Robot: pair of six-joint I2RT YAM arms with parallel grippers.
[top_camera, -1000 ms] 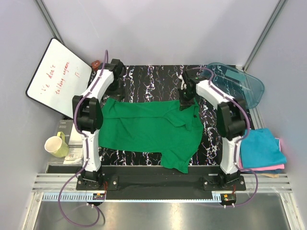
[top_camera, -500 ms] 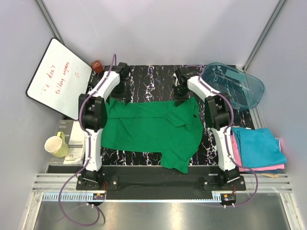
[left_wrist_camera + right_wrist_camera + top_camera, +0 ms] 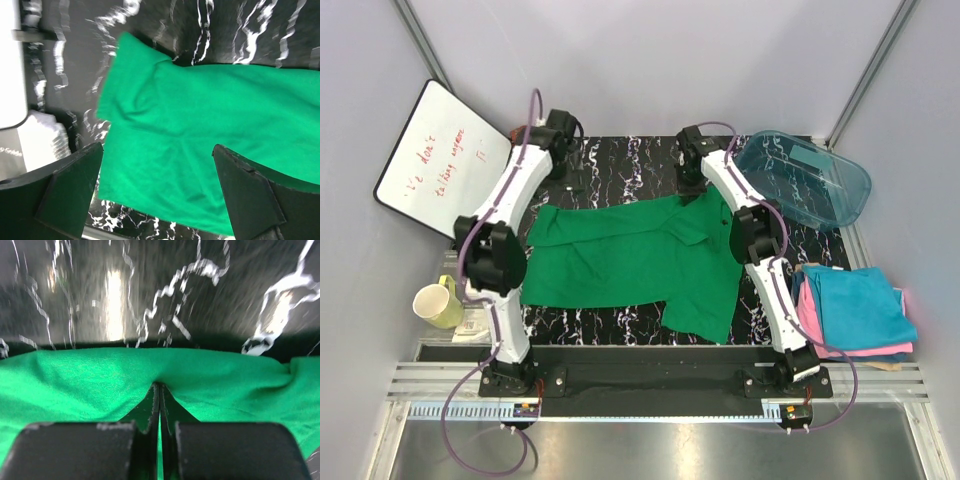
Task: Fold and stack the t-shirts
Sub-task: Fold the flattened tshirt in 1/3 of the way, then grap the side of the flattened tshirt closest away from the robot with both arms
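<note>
Your right end effector (image 3: 159,390) pinches the green shirt (image 3: 620,255) at 1 o'clock; left end effector (image 3: 156,157) hangs wide open at 11.

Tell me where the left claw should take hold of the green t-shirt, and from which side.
Pinch the green t-shirt at its far-left corner, coming down from above on the far side. The cloth lies flat there with bare table beyond its edge. The open left claw hangs overhead, and the right claw pinches the same far edge, so the grips would likely match.
</note>
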